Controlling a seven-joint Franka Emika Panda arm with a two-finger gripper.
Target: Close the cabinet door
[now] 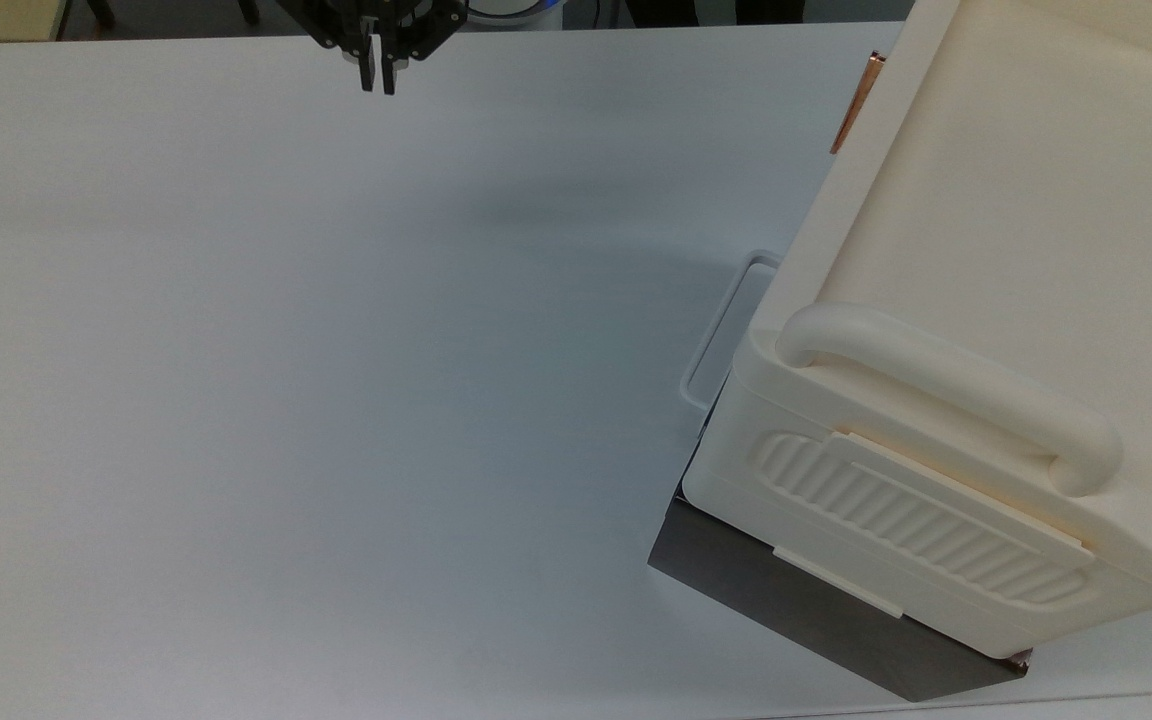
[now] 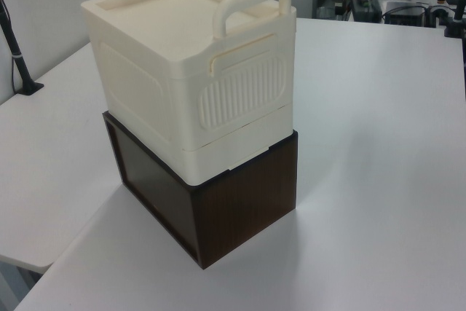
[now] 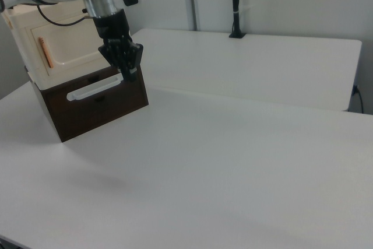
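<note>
The cream cabinet (image 1: 1016, 200) stands on a dark brown box at the top view's right. Its cabinet door (image 3: 73, 48), a flat cream panel with a recessed inset, faces the right view's camera and looks flush with the cabinet front. The slim copper handle (image 3: 42, 52) sits at the door's left end in the right view, and shows as a thin strip (image 1: 856, 100) from above. My gripper (image 1: 377, 80) hangs at the far table edge, well to the top view's left of the cabinet, fingers slightly apart and holding nothing. In the right view the gripper (image 3: 130, 74) hangs level with the brown box.
The brown box (image 2: 240, 194) under the cabinet carries a white bar handle (image 3: 93, 88) on its front. The cabinet's ribbed side panel (image 2: 240, 96) and thick curved handle (image 2: 251, 1) face the left view. The wide white table (image 1: 336, 400) spreads to the top view's left.
</note>
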